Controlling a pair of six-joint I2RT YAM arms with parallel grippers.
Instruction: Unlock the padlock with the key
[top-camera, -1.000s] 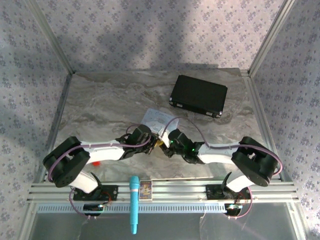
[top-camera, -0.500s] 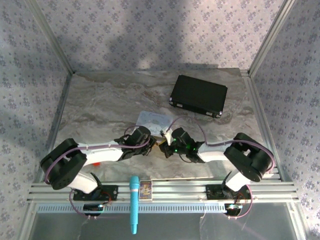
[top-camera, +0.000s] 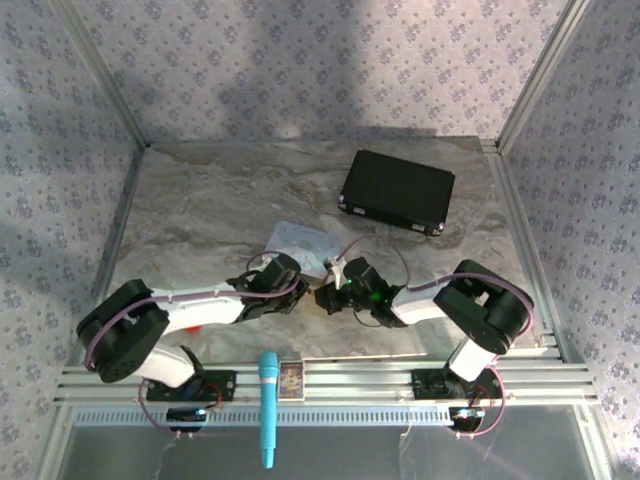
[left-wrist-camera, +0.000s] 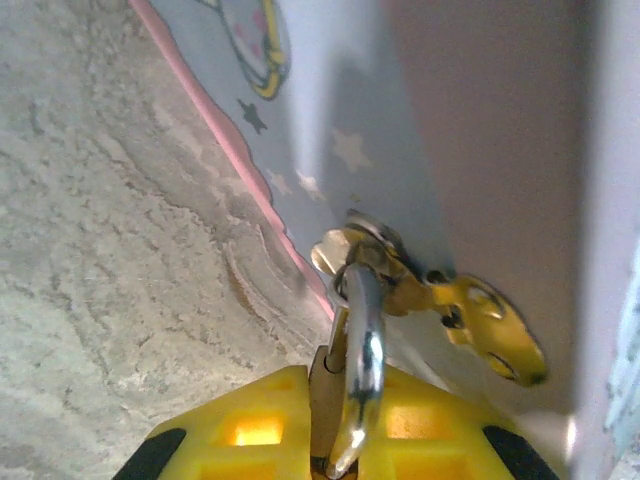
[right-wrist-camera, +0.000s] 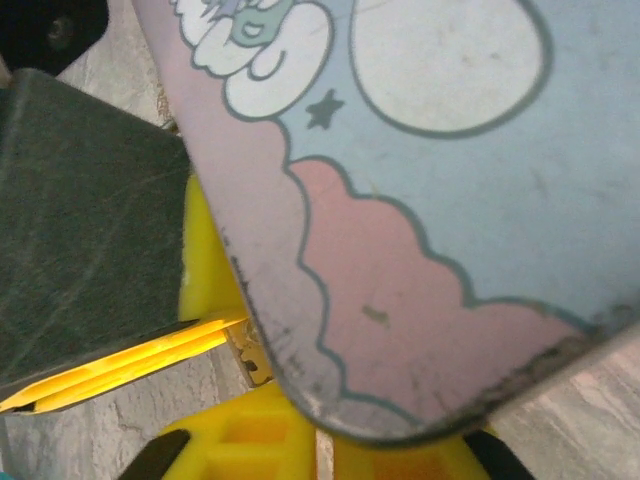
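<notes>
The padlock (left-wrist-camera: 362, 370) sits between the yellow fingers (left-wrist-camera: 250, 430) of the left tool (left-wrist-camera: 335, 400). The fingers are pinched in on it and hold it. In the left wrist view its long way runs up and down. Its shiny silver loop points up, away from the tool and toward the tin (left-wrist-camera: 480, 150). The top of the loop is hooked in a gold latch (left-wrist-camera: 480, 320) on the edge of the tin.

From above, the left tool (top-camera: 308, 290) and the right tool (top-camera: 328, 295) meet nose to nose near the front middle of the surface (top-camera: 200, 220). The tin (top-camera: 300, 240) lies just behind them. The right tool (right-wrist-camera: 322, 430) has its yellow fingers almost together, and I cannot tell if anything is between them. The tin (right-wrist-camera: 450, 200) is very close in front of it.

The surface looks like grey and tan marble. A black case (top-camera: 397, 190) lies far back on the right. The walls (top-camera: 300, 70) have pale paper with little flowers. A metal rail (top-camera: 350, 380) runs along the front, with a blue-green stick (top-camera: 268, 405) lying across it.

The padlock is tiny. Its body is brass-gold and mostly hidden by the fingers.
</notes>
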